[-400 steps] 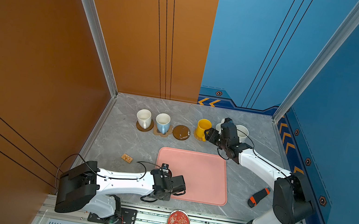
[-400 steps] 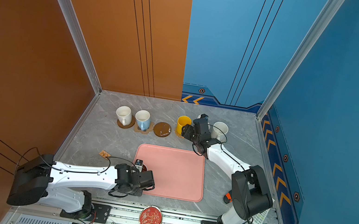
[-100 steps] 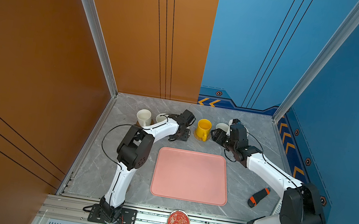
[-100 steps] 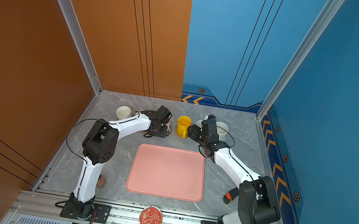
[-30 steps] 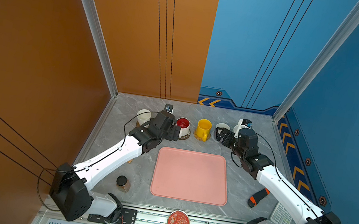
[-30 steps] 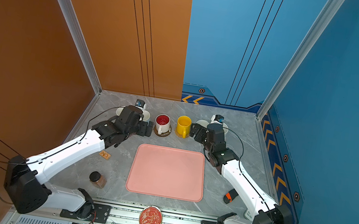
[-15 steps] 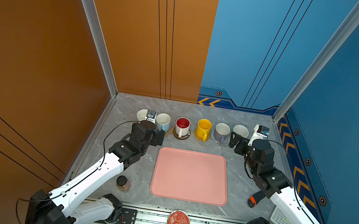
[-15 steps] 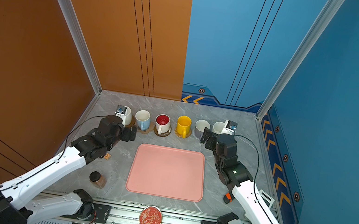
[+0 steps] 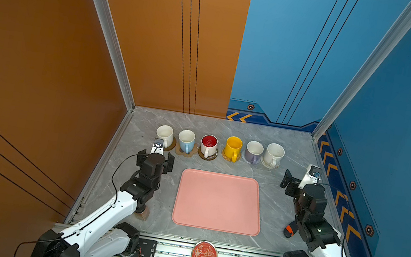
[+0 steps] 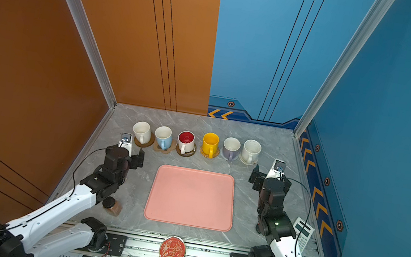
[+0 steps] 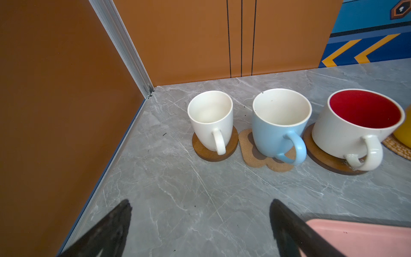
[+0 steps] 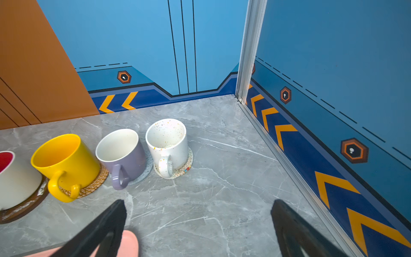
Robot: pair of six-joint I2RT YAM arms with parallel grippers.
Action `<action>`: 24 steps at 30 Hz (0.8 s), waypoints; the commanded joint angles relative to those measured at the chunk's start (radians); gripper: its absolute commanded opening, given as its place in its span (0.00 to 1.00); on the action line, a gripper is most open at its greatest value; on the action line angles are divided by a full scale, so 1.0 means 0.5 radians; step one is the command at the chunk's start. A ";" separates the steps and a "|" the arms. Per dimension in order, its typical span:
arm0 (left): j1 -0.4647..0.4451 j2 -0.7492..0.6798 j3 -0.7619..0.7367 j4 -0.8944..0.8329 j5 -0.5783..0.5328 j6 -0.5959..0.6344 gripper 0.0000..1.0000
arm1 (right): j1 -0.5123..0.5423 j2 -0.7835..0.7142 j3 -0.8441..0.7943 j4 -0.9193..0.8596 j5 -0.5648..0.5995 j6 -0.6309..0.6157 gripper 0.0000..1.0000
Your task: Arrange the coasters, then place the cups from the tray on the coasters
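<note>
Along the upper part of the desk (image 9: 227, 127) in both top views stands a neat row of six cups, handles pointing down-frame, each on its own coaster. From the left, the white mug (image 9: 164, 133) sits on a brown disc (image 11: 206, 153). The light blue mug (image 9: 186, 139) is on the tan paw-print coaster (image 11: 250, 153). The red-lined white mug (image 9: 208, 144) is on the second brown disc (image 11: 320, 159). Next, the yellow mug (image 9: 233, 146) is on the woven rattan round (image 12: 95, 184) and the lavender mug (image 9: 254, 151) on the blue-grey crochet round (image 12: 145, 174). The speckled cream mug (image 9: 274, 153) on the cream crochet round (image 12: 185, 170) closes the row at the right. All six are upright.

The salmon-pink tray (image 9: 218, 201) lies flat in the centre of the frame, just below the row. The left jaws are spread wide with only desk between them, off the tray's upper left corner and just below the white mug. The right jaws are spread wide too, off the tray's upper right corner, below and right of the speckled cream mug. At bottom centre a red-and-gold tin (image 9: 203, 256) rests on the rail, and a small dark-lidded jar (image 10: 111, 205) stands at lower left, beside the left arm (image 10: 69, 202).
</note>
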 commanded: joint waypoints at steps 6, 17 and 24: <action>0.092 0.096 -0.265 0.628 -0.029 0.227 0.98 | -0.249 0.255 -0.243 0.538 -0.293 -0.029 1.00; 0.294 0.352 -0.391 1.009 0.303 0.193 0.98 | -0.399 0.758 -0.341 1.042 -0.426 -0.124 1.00; 0.453 0.633 -0.401 1.242 0.517 0.086 0.98 | -0.420 1.152 -0.362 1.468 -0.488 -0.174 1.00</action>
